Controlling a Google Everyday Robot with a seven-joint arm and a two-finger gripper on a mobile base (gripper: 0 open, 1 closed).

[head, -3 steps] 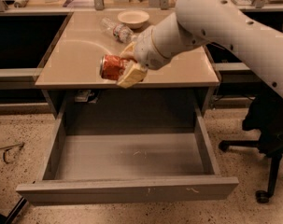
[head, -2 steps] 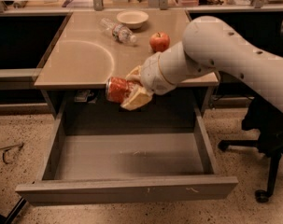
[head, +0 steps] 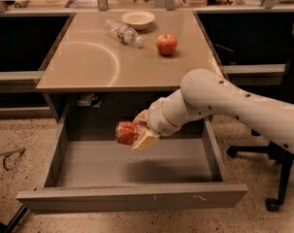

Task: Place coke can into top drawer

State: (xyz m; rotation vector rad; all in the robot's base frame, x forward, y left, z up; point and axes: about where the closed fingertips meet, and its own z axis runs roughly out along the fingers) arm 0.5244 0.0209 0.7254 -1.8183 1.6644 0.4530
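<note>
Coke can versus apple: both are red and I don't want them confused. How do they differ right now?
The coke can lies sideways in the gripper, above the open top drawer; the apple sits free on the table. The coke can is a dented cylinder with a silver end; the apple is round and smooth. Both are red and similar in size.

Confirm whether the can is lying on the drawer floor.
No, the end effector holds the can in the air over the open drawer.
</note>
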